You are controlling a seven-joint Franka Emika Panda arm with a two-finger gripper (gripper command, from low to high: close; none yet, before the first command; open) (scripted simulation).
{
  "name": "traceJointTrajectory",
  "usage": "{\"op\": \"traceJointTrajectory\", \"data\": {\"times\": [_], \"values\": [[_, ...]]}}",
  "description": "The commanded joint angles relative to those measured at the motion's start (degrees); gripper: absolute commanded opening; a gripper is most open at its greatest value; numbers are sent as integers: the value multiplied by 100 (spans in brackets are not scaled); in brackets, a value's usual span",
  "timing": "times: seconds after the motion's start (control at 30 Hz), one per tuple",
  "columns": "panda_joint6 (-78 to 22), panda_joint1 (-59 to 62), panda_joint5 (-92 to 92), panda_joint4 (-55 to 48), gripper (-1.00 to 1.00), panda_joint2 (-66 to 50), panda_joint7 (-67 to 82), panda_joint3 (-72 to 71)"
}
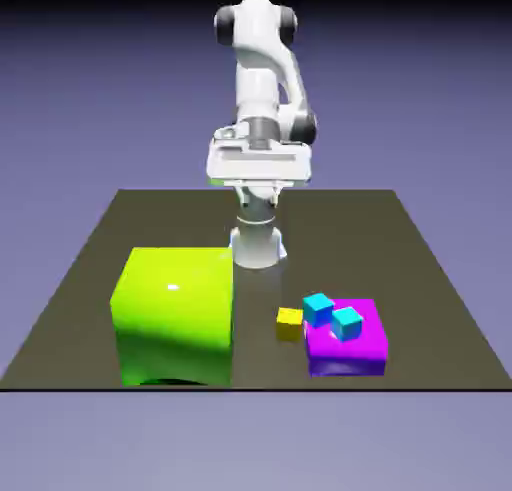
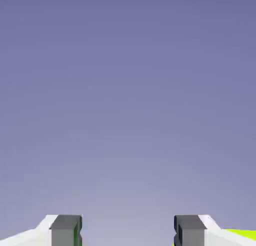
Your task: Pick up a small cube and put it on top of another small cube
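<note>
Big lime-green block (image 1: pixel 175 314) is sitting in front; the yellow cube (image 1: pixel 289 322) is touching the magenta block (image 1: pixel 347 347). No tiny magenta cube is showing. Gripper (image 2: pixel 128 231) is gaping, holding nothing, aiming over both.

Lime-green block (image 1: pixel 173 314), 2 cyan cubes (image 1: pixel 318 307) atop magenta block (image 1: pixel 347 354)

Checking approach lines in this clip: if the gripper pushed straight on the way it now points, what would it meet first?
Nothing visible: between the open gripper's fingertips the hand view shows only blue-violet backdrop, with a lime-green sliver off to one side.
</note>
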State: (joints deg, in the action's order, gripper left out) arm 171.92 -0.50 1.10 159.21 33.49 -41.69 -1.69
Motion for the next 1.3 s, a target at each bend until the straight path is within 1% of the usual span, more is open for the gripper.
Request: {"op": "traceJointTrajectory", "data": {"times": [0.0,0.6,1.27], "values": [[-227,201,-143,-21,0,92,31,-208],[-4289,3812,-2694,-392,0,1736,594,-3942],[-6887,7965,-5403,373,0,3193,1596,-7618]]}}
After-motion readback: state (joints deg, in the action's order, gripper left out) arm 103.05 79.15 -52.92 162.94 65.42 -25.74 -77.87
